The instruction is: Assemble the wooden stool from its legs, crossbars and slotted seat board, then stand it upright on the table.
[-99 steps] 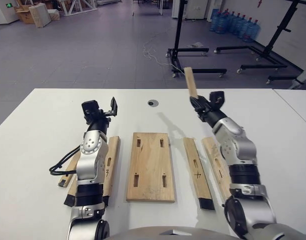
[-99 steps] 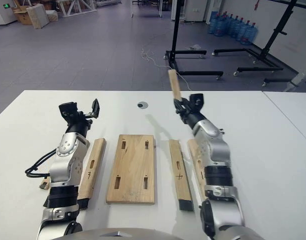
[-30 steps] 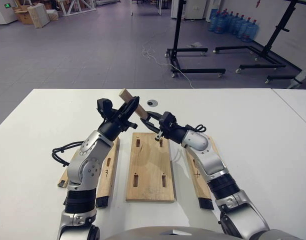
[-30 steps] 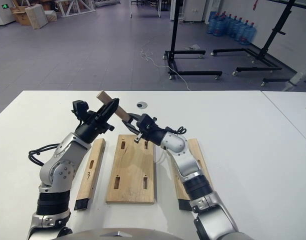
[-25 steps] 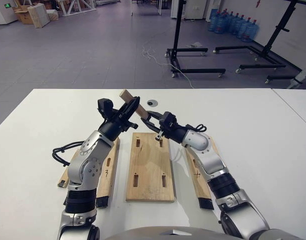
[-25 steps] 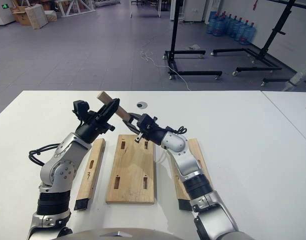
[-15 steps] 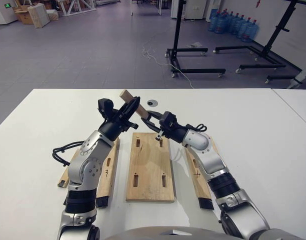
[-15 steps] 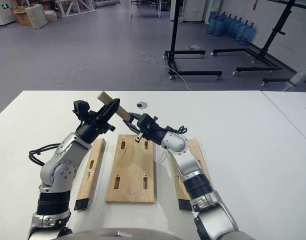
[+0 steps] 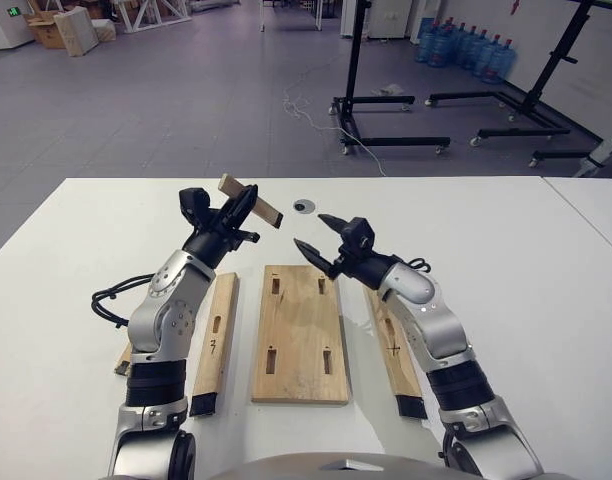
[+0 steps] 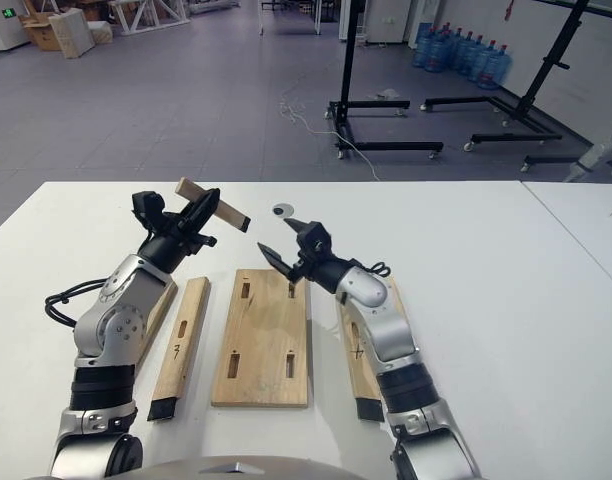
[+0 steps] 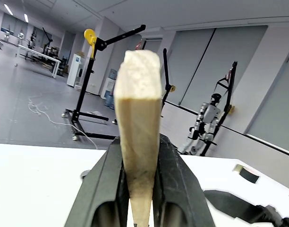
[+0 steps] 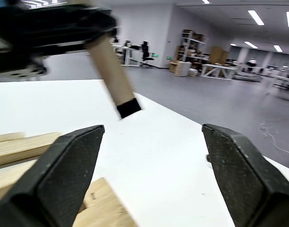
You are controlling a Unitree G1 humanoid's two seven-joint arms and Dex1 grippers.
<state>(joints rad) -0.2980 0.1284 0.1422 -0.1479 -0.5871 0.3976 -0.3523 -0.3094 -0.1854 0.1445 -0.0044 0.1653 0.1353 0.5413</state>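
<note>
Table point(image 9: 526, 300) carries every part but one, all lying loose and unjoined, so I judge the assembly barely begun, with the step in hand being to bring the first bar to a slot. The board point(image 9: 301, 345) lies flat in the middle, its four slots facing up and its long axis running straight away from the robot. Slotted legs lie flat beside it and parallel to it, one on the left point(image 9: 215, 340) and one on the right point(image 9: 394, 352), each with its dark end nearest the robot; further pieces lie partly hidden under each arm. The bar point(image 9: 269, 212) is the only part off the table, held in the air beyond the board's far left corner. Its long axis runs crosswise to the board and is tilted, the dark-tipped end lower and pointing to the robot's right, the pale end higher and to the left. The left gripper point(image 9: 238, 210) is clamped across the bar near its middle, a finger pressed on each side. The right gripper point(image 9: 320, 238) hovers over the board's far end, just beside the bar's dark tip without touching it, its jaws spread wide and holding nothing. The next move probably calls for carrying the bar left and down to the pieces lying on that side, while the free gripper draws away to the right.
</note>
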